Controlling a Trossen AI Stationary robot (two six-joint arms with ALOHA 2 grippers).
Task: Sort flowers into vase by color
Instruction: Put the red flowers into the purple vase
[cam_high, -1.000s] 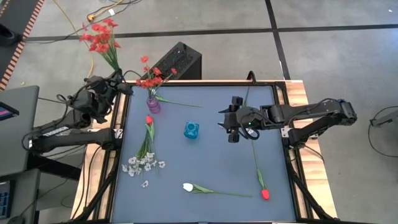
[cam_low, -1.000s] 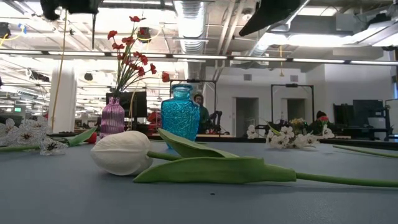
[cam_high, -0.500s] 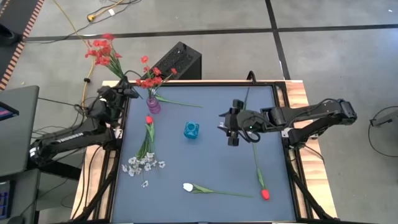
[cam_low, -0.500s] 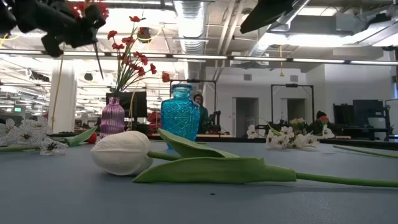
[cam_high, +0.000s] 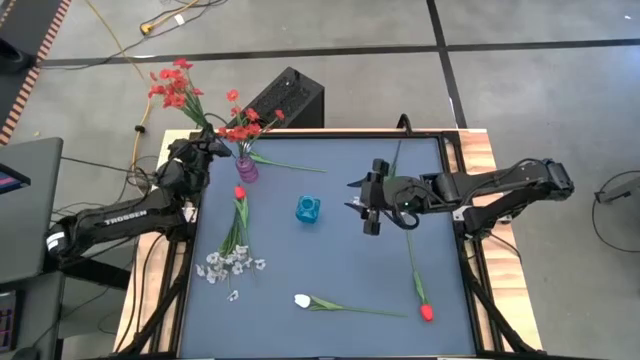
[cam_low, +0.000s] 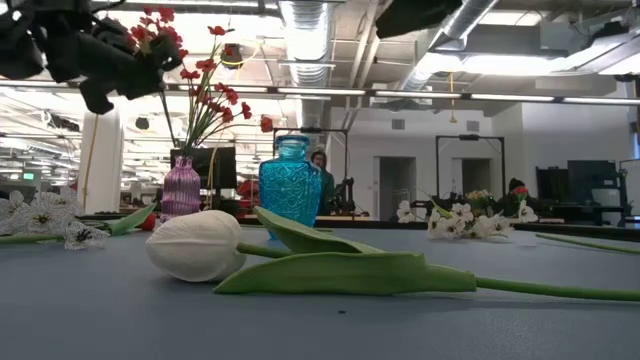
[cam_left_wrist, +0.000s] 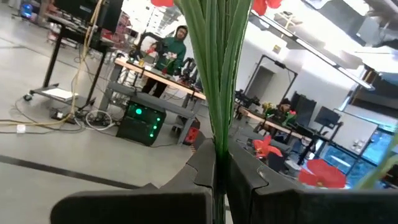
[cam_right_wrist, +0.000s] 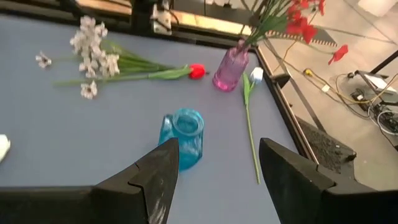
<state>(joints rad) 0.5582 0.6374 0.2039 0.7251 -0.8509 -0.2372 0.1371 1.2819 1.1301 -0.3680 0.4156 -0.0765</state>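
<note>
My left gripper (cam_high: 205, 148) is high over the table's far left corner, shut on a red clustered spray (cam_high: 172, 85), just left of the purple vase (cam_high: 246, 168). That vase holds another red spray (cam_high: 245, 125). The held spray also shows in the low view (cam_low: 150, 25). My right gripper (cam_high: 368, 205) hovers open and empty right of the blue vase (cam_high: 308, 210). On the table lie a red tulip (cam_high: 239, 205), a white blossom spray (cam_high: 230, 265), a white tulip (cam_high: 302, 300), another red tulip (cam_high: 426, 312), and a white tulip (cam_right_wrist: 256, 75) beside the purple vase. My left gripper pinches the spray's bundle of green stems (cam_left_wrist: 217, 143) between its two fingers, which lie across the stems. The red flower heads stand out beyond the fingers, tilted toward the far left. The spray is lifted clear of the table.
A black box (cam_high: 290, 95) stands just beyond the table's far edge behind the purple vase. The table's middle and right half (cam_high: 380, 270) hold the blue vase, the near white tulip and the right red tulip. A person shows far off in the room (cam_low: 320, 170).
My left gripper has carried the red spray toward the table's right, closer to the purple vase, keeping it shut and lifted. The flower heads have swung nearer the vase's own red spray. My right gripper has stayed about where it was.
</note>
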